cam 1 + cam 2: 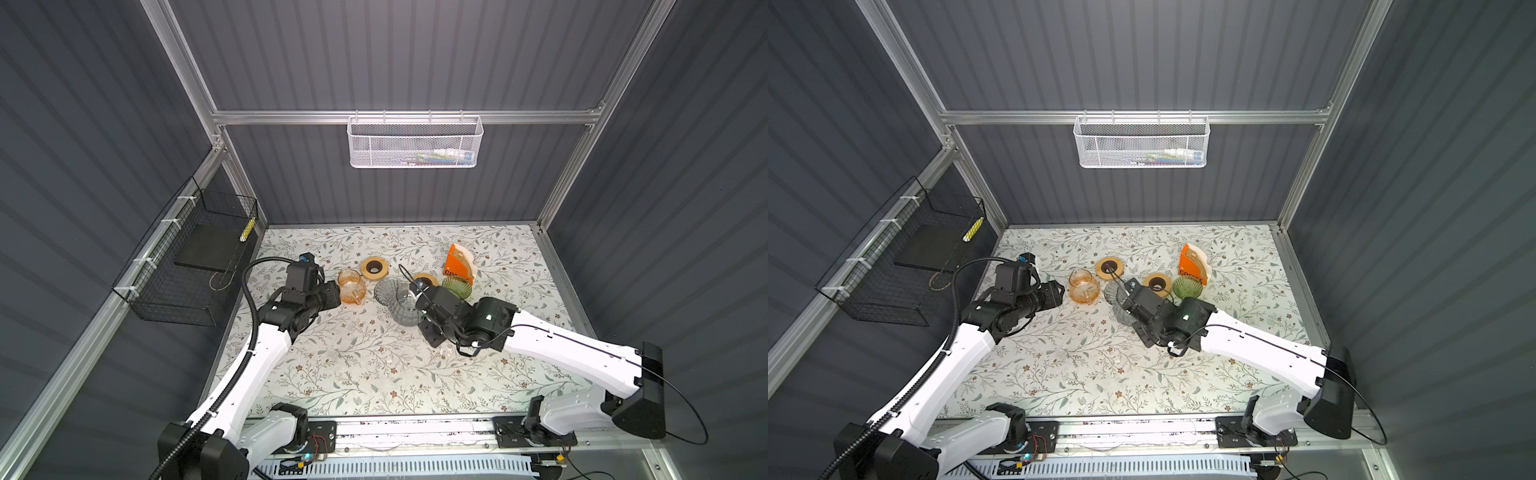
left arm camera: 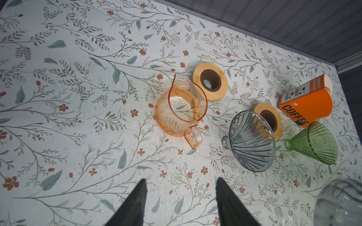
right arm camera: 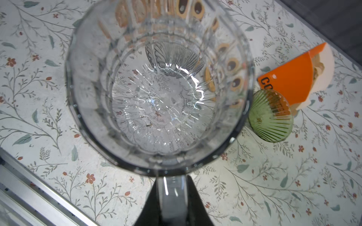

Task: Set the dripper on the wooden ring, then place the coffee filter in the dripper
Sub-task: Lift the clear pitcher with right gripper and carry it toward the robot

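A flowery surface [image 1: 353,365] fills the middle of the frame, and near its top edge sit an orange glass jug [image 1: 352,289], a wooden ring [image 1: 375,266], a second wooden ring [image 1: 424,279], a grey glass dripper [image 1: 384,289], a green glass dripper [image 1: 456,286] and an orange filter box [image 1: 457,266] with pale paper filters [image 1: 468,259] poking out. The left pincer [image 1: 334,296] reaches in from the lower left and sits just beside the orange glass jug, while the right pincer [image 1: 417,301] reaches in from the lower right and touches a clear glass jug [image 1: 403,309]. A white mesh basket [image 1: 415,141] hangs at the top middle, and a black wire basket [image 1: 187,266] hangs on the left.
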Robot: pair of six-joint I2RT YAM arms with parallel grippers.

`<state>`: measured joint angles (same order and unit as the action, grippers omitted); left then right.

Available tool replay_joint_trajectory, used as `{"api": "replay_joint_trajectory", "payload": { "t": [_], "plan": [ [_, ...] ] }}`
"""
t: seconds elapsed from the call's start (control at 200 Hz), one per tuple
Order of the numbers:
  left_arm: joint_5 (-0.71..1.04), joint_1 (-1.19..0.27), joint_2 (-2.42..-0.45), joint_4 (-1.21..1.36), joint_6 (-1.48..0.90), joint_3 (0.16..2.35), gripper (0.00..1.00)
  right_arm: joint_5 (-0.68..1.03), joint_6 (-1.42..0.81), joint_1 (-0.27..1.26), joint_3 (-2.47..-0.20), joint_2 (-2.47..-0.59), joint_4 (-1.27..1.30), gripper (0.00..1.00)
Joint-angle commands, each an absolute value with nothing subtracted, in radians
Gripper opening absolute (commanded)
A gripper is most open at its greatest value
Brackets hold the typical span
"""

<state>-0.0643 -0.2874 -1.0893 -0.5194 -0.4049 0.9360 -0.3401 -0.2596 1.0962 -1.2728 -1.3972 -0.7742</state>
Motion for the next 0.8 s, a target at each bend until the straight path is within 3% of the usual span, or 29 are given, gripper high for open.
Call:
{"api": "replay_joint_trajectory", "payload": {
  "t": [0.0, 0.435, 0.795],
  "plan": [
    [-0.102, -0.293, -1.062, -0.565, -0.422, 0.917, 0.57, -0.309, -0.200, 1.153, -1.305, -1.420, -0.638, 0.00],
    [-0.134, -0.293, -1.021, -0.574, -0.441, 0.863, 0.57, -0.090, -0.140, 1.220, -1.238, -1.564, -0.394, 0.00],
    [-0.121, -0.293, -1.012, -0.568, -0.425, 0.855, 0.57, -0.094, -0.102, 1.231, -1.202, -1.662, -0.323, 0.00]
  ]
}}
